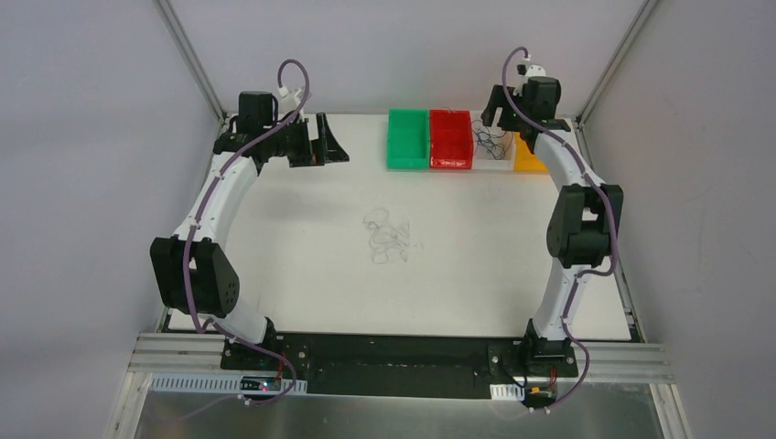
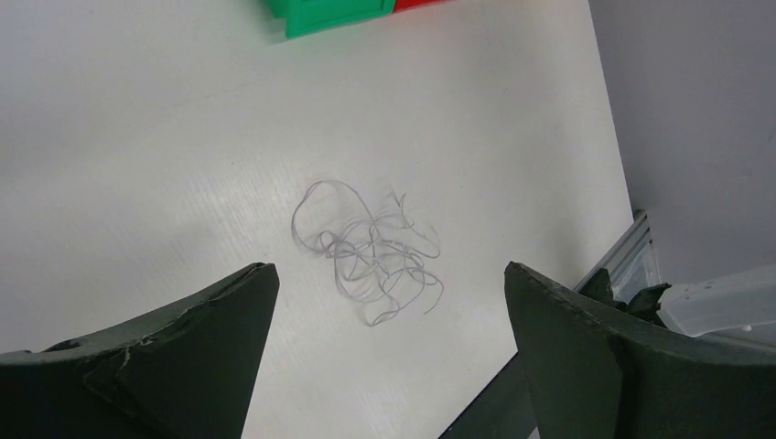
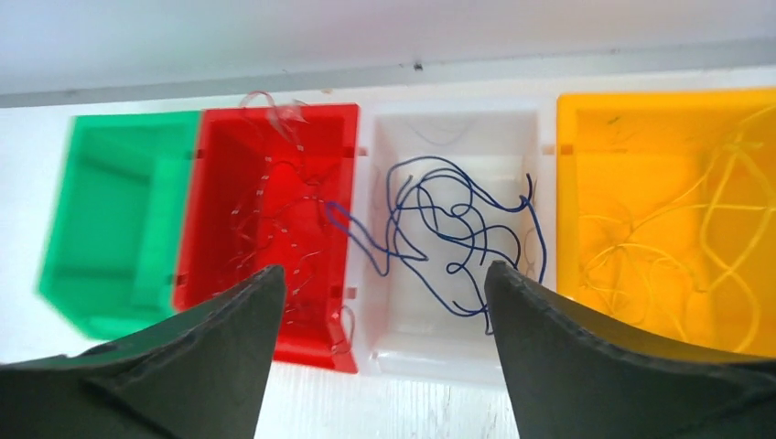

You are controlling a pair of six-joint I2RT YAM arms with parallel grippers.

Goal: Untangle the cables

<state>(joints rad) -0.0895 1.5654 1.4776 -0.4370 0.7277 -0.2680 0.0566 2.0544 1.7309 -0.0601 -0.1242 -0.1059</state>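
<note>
A loose tangle of whitish-grey cables point(image 1: 385, 240) lies in the middle of the white table; it also shows in the left wrist view point(image 2: 371, 256). Dark blue cables point(image 3: 448, 229) lie in the white bin point(image 3: 416, 343), one loop hanging over into the red bin point(image 3: 229, 183). Red cables point(image 3: 274, 233) lie in the red bin. Orange-yellow cables point(image 3: 677, 247) lie in the yellow bin point(image 3: 631, 110). My left gripper point(image 2: 389, 274) is open and empty, at the far left, well above the grey tangle. My right gripper point(image 3: 384, 274) is open and empty, above the bins.
Four bins stand in a row at the table's far edge: green point(image 1: 408, 139), red point(image 1: 451, 139), white point(image 1: 492, 155), yellow point(image 1: 529, 163). The green bin point(image 3: 110, 219) holds nothing that I can see. Frame posts rise at both far corners.
</note>
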